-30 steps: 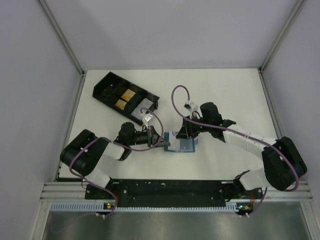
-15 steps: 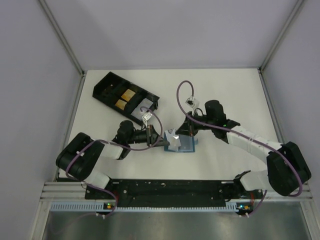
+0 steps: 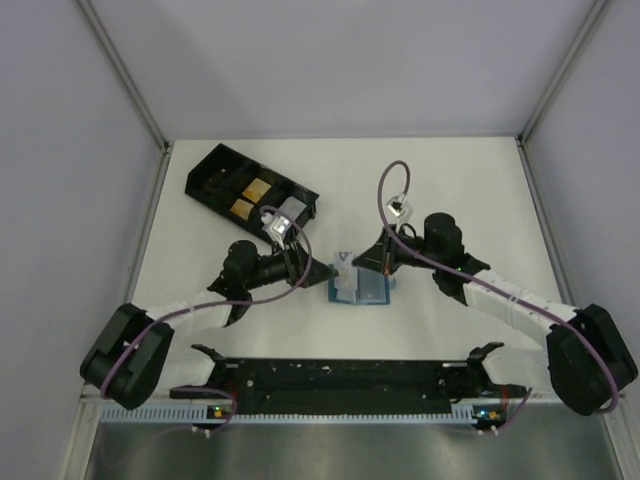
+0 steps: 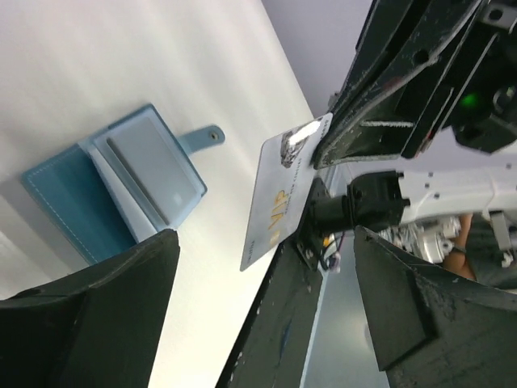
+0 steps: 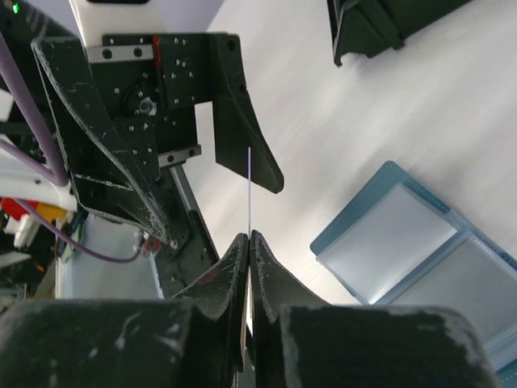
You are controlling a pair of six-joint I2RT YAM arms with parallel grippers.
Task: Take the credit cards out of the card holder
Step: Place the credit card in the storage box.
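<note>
**A:** What stood on the white surface [image 3: 450, 180]?

**B:** The largest thing was a black compartmented tray [image 3: 215, 170] at the far left. Two flat tan pieces and one pale piece lay in its compartments.

**A:** And the card holder?

**B:** The card holder [image 4: 121, 182] lay open and flat near the middle of the surface, between the two arms. It was blue with pale stitching along the edge and had two paler, greyish-blue inner panels. A small tab [image 4: 206, 136] with a round snap stuck out from one side.

**A:** Was any card out of it?

**B:** One pale credit card [image 4: 279, 190] was lifted clear of the holder and stood on edge. The right hand [image 5: 249, 241] pinched it at one end, jaws pressed tight on it. The gold letters on its face looked like "VIP", and the other markings were too blurred to read.

**A:** And the left hand?

**B:** The left hand [image 3: 313, 276] hung just beside the holder's left end, fingers spread wide, gripping nothing.
</note>
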